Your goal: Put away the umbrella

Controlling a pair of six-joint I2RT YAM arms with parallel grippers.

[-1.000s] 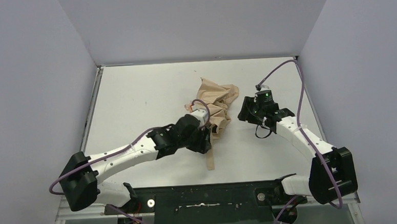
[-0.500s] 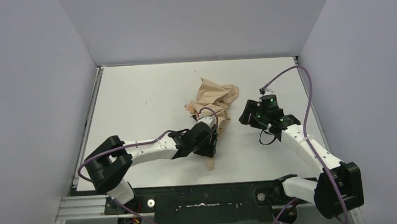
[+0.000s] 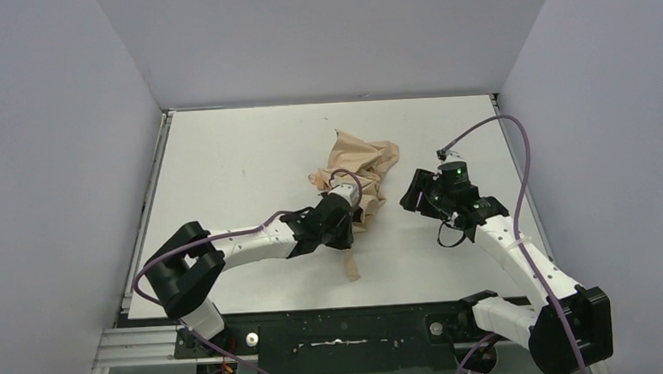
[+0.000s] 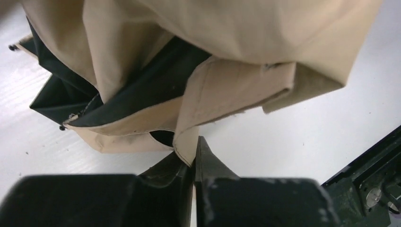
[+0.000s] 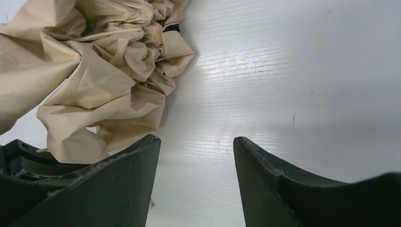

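The umbrella [image 3: 365, 161] lies crumpled in the middle of the white table, beige fabric with black inner folds [image 4: 142, 85]. Its tan strap [image 3: 350, 268] trails toward the near edge. My left gripper [image 3: 345, 239] sits at the umbrella's near side, shut on a tan band of the fabric [image 4: 189, 150] pinched between its fingertips. My right gripper [image 3: 415, 198] hovers just right of the umbrella [image 5: 94, 71], open [image 5: 196, 142], with only bare table between its fingers.
Grey walls close in the table on the left, back and right. A black rail [image 3: 344, 328] runs along the near edge and also shows as a dark frame [image 4: 373, 182] in the left wrist view. Purple cables loop over both arms.
My left gripper has shut on the tan fabric band at the umbrella's near side. The right arm has drifted slightly to the right, its jaws staying open.
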